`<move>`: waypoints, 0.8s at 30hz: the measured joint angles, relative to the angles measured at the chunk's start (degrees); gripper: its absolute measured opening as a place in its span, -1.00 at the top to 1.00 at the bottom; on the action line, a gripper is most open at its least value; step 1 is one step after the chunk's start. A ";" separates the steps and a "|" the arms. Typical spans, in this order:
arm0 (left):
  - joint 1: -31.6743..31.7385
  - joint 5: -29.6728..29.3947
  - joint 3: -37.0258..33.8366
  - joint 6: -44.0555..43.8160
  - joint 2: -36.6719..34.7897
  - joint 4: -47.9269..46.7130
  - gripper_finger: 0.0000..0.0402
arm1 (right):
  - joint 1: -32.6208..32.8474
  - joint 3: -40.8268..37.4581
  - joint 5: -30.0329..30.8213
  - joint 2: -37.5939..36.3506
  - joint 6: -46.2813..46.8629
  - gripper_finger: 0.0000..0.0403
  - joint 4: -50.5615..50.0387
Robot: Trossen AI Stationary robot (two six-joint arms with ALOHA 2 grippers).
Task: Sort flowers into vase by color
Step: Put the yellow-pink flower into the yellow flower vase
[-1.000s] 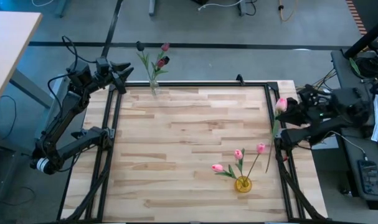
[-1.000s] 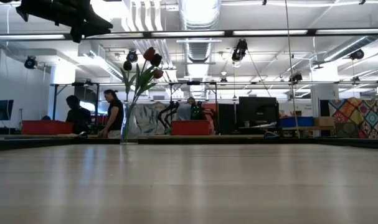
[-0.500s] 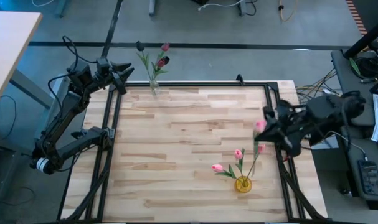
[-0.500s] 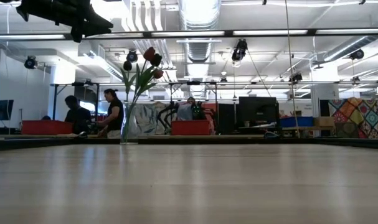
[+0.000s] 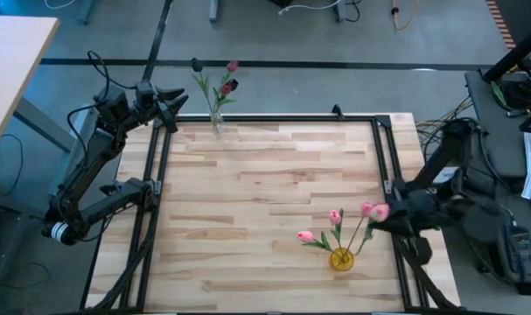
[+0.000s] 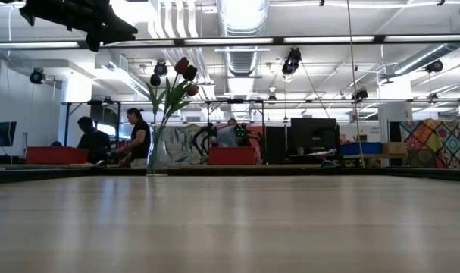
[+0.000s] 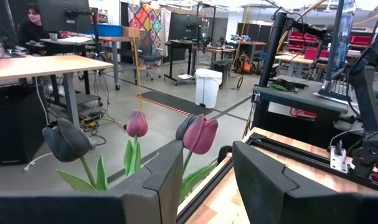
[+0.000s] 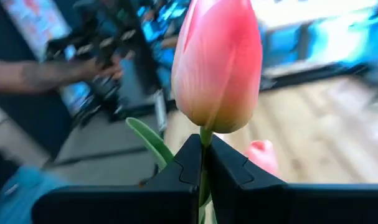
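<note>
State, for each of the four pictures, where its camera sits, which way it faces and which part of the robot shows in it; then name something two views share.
High view: overhead, straight down on the table; both arms show, right gripper beside the yellow vase.
Low view: table height, level into the room; an arm at upper left.
Left wrist view: past the open left gripper at maroon tulips.
Right wrist view: right gripper's fingers clamp a pink tulip.
Shared: the clear vase of maroon tulips, in high and low views.
</note>
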 joint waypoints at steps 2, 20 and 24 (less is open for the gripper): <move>-0.15 -0.01 0.00 -0.01 0.00 -0.01 0.38 | 4.32 -0.12 8.80 1.01 0.85 0.95 -0.30; -1.26 0.05 -0.02 -1.06 -0.20 -0.02 0.38 | 8.31 0.25 24.61 10.28 24.39 0.96 -7.89; -1.39 0.12 -0.02 -1.06 -0.62 -0.06 0.38 | 8.29 0.48 25.15 10.80 25.28 0.96 -8.08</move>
